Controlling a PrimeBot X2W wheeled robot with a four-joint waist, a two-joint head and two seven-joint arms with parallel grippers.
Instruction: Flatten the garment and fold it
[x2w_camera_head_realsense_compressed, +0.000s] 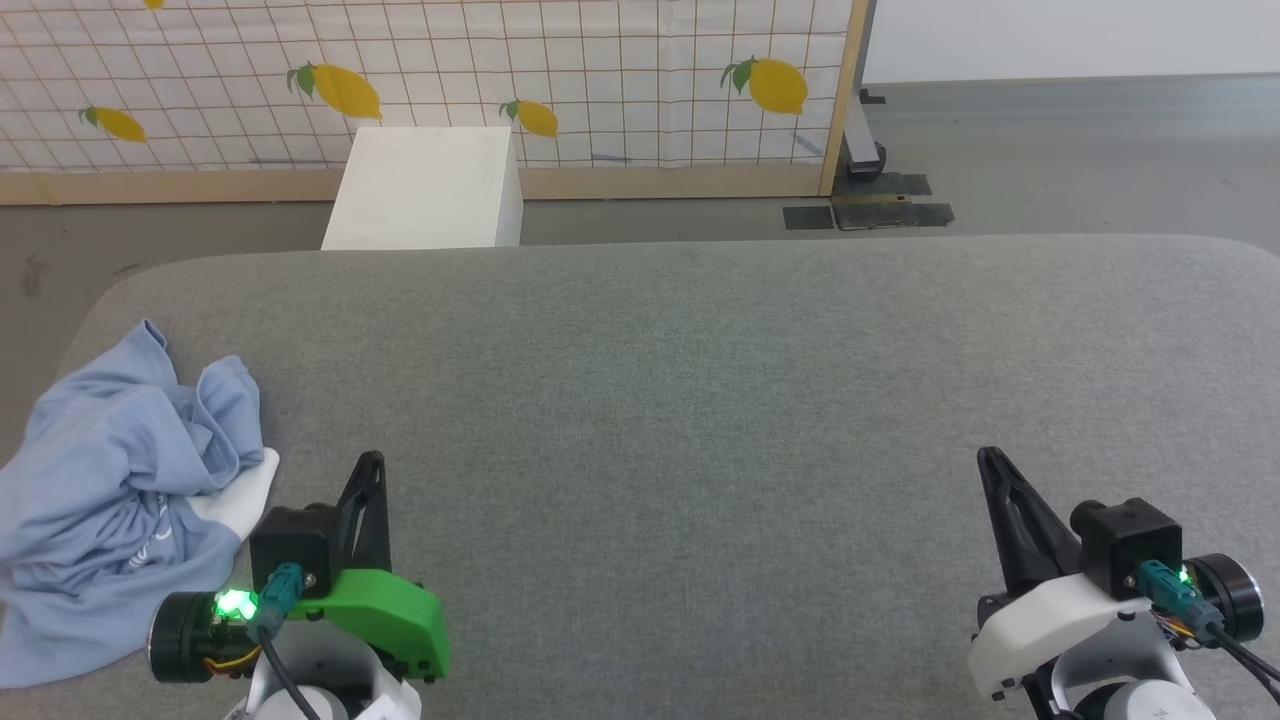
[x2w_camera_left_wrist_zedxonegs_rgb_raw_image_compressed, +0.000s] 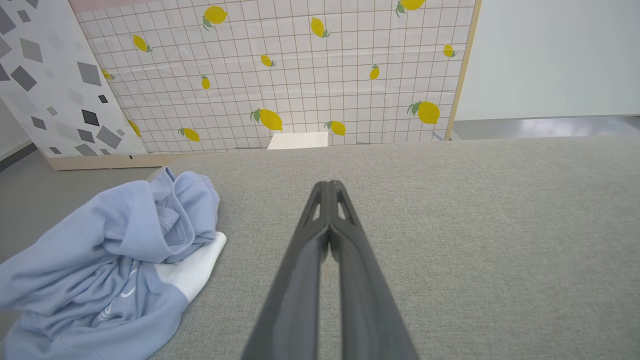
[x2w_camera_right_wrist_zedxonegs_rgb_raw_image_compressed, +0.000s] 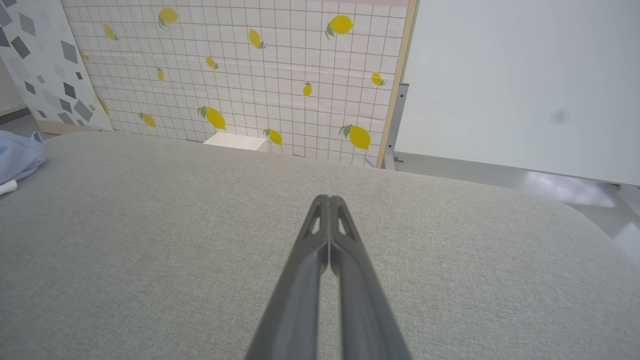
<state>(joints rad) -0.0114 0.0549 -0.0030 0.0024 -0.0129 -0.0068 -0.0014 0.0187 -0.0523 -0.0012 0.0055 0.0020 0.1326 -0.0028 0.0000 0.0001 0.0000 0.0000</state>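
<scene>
The garment (x2w_camera_head_realsense_compressed: 110, 480) is a light blue shirt lying crumpled in a heap at the left end of the grey padded table (x2w_camera_head_realsense_compressed: 700, 400), with a white part poking out on its right side. It also lies at the lower left of the left wrist view, garment (x2w_camera_left_wrist_zedxonegs_rgb_raw_image_compressed: 100, 270), and a bit of it peeks in at the left edge of the right wrist view, garment (x2w_camera_right_wrist_zedxonegs_rgb_raw_image_compressed: 17, 157). My left gripper (x2w_camera_head_realsense_compressed: 372, 462) is shut and empty, just right of the heap without touching it. Far off at the lower right, my right gripper (x2w_camera_head_realsense_compressed: 990, 458) is shut and empty too. In their own views, the left gripper (x2w_camera_left_wrist_zedxonegs_rgb_raw_image_compressed: 329, 186) and right gripper (x2w_camera_right_wrist_zedxonegs_rgb_raw_image_compressed: 328, 201) show fingertips pressed together.
A white box (x2w_camera_head_realsense_compressed: 425, 190) stands on the floor beyond the table's far edge. Behind it runs a lemon-print grid screen (x2w_camera_head_realsense_compressed: 600, 80) in a wooden frame. Grey floor (x2w_camera_head_realsense_compressed: 1050, 150) lies at the far right. The garment hangs slightly over the table's left edge.
</scene>
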